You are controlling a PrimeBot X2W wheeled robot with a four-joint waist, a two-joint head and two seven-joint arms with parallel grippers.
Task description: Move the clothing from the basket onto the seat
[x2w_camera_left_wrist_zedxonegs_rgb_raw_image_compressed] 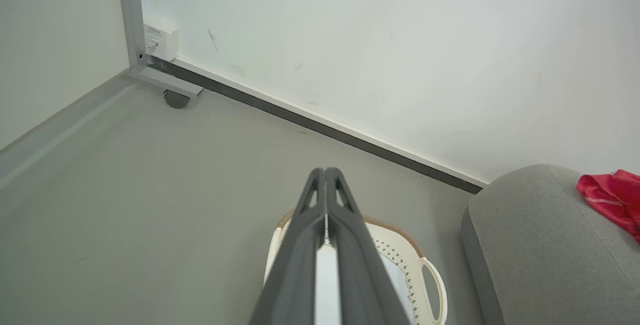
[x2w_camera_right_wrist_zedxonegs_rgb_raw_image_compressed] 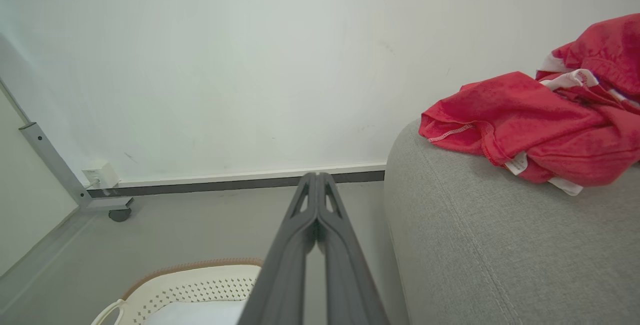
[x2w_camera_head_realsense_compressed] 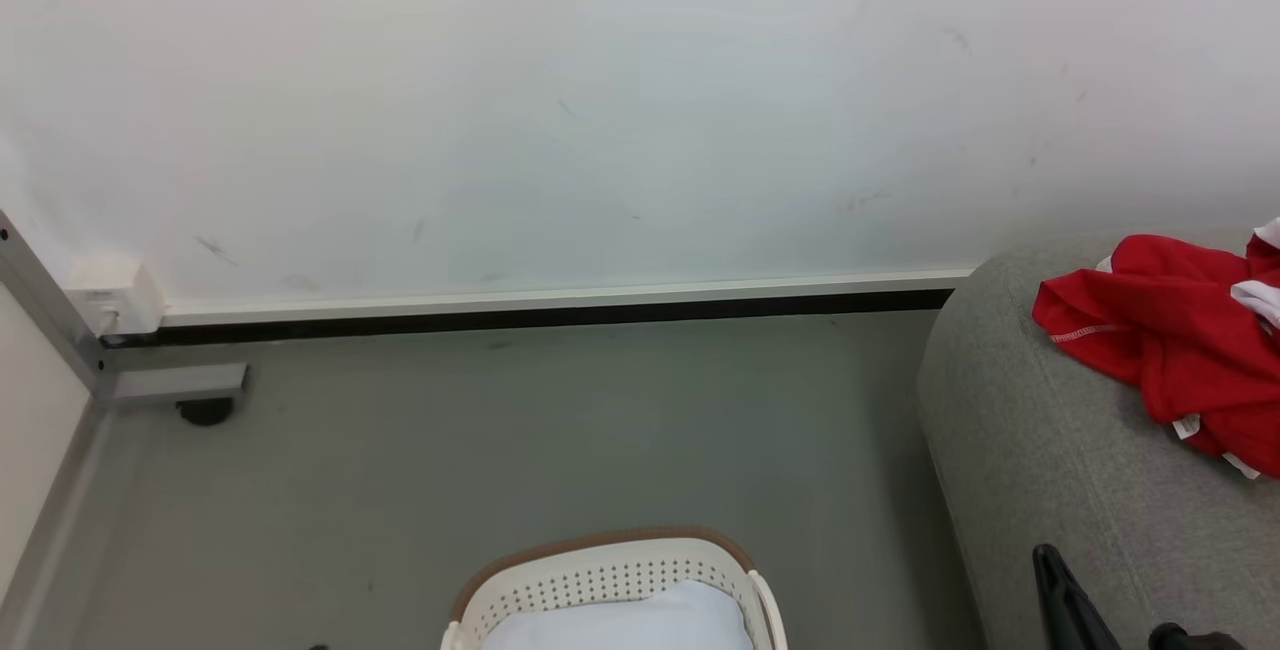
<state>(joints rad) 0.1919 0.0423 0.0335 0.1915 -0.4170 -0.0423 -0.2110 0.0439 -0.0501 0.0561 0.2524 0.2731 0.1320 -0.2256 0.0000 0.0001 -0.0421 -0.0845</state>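
Observation:
The red clothing (x2w_camera_head_realsense_compressed: 1175,350) lies bunched on the light-grey seat (x2w_camera_head_realsense_compressed: 1060,460) at the right, white trim showing; it also appears as clothing (x2w_camera_right_wrist_zedxonegs_rgb_raw_image_compressed: 540,125) on the seat (x2w_camera_right_wrist_zedxonegs_rgb_raw_image_compressed: 480,245) and as clothing (x2w_camera_left_wrist_zedxonegs_rgb_raw_image_compressed: 612,197) on the seat (x2w_camera_left_wrist_zedxonegs_rgb_raw_image_compressed: 530,235). The cream basket (x2w_camera_head_realsense_compressed: 610,580) with a brown rim stands on the floor at the bottom centre, holding white clothing. My left gripper (x2w_camera_left_wrist_zedxonegs_rgb_raw_image_compressed: 325,171) is shut with nothing in it, to the left of the basket (x2w_camera_left_wrist_zedxonegs_rgb_raw_image_compressed: 430,275). My right gripper (x2w_camera_right_wrist_zedxonegs_rgb_raw_image_compressed: 316,175) is shut and holds nothing, between the basket (x2w_camera_right_wrist_zedxonegs_rgb_raw_image_compressed: 200,285) and the seat; a dark finger (x2w_camera_head_realsense_compressed: 1065,595) shows low right.
A white wall (x2w_camera_head_realsense_compressed: 600,110) with a dark skirting strip runs behind. A grey metal frame foot on a castor (x2w_camera_head_realsense_compressed: 200,400) and a white socket box (x2w_camera_head_realsense_compressed: 110,300) sit at the left corner. Grey floor (x2w_camera_head_realsense_compressed: 550,430) lies between basket and wall.

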